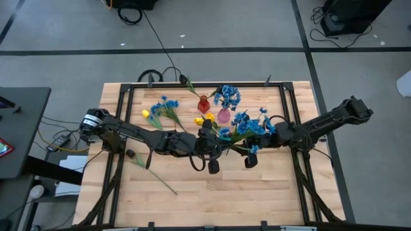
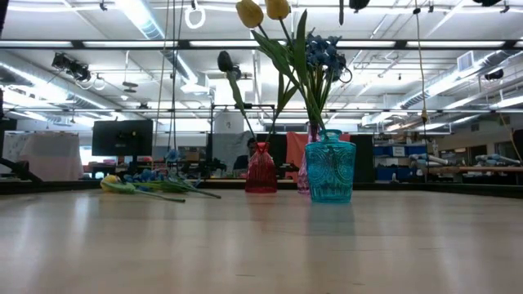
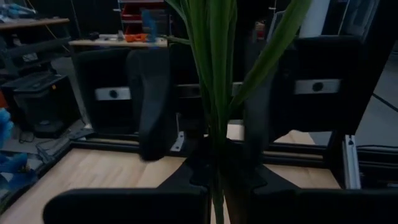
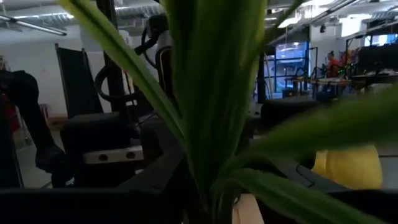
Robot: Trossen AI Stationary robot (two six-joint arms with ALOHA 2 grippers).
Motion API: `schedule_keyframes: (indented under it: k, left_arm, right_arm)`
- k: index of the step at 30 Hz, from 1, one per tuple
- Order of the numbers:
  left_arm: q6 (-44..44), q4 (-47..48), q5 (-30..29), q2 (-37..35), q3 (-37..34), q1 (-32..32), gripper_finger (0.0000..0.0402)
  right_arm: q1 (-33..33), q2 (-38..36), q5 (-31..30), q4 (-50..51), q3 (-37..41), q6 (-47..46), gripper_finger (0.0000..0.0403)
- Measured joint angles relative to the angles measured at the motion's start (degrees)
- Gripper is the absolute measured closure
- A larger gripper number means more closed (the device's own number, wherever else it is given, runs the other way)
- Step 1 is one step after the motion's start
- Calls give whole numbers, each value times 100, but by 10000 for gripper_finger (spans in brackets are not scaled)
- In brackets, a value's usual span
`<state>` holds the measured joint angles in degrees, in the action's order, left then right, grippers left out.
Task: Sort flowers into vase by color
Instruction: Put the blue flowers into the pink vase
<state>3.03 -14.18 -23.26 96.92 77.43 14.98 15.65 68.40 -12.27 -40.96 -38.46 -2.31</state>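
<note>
Green stems (image 3: 214, 93) fill both wrist views, the left gripper's fingers pinching and the right's still closing on them mid-tabletop: left gripper (image 1: 207, 142) on the yellow tulips (image 1: 208, 118), right gripper (image 1: 270, 133) on a blue spray (image 1: 247, 123). Light, floppy, top-heavy stuff, I'd grab low on the stem

The table's (image 1: 257, 199) near half is left open; its middle is crowded by three vases (image 2: 330, 171) and loose flowers (image 1: 164, 109).
</note>
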Motion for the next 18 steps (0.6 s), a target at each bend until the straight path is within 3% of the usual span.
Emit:
schedule_keyframes:
  k: [7,18]
  left_arm:
    - [41,235,-1,0,2,-2,371]
    - [-38,328,-138,-2,2,42,325]
  right_arm:
    - [-36,-47,-2,-17,0,0,295]
    - [-38,-72,-11,187,-4,101,381]
